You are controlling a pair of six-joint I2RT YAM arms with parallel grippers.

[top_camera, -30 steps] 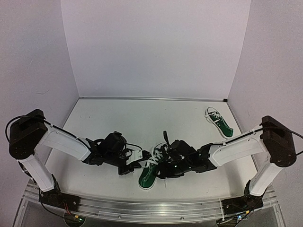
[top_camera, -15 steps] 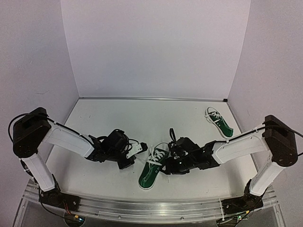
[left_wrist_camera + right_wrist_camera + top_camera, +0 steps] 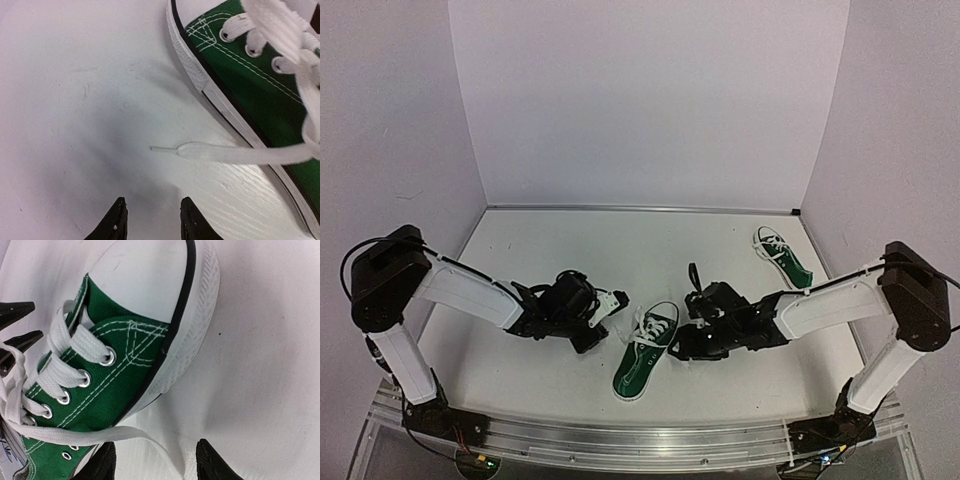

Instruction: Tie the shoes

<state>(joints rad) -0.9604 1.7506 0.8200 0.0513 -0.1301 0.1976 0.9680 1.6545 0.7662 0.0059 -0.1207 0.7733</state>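
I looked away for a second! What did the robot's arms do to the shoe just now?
Both grippers pulled back from the near shoe: the left gripper went left and opened, and a lace end lies loose on the table before it; the right gripper went right, jaws apart as before. Neither that shoe nor the far shoe moved.
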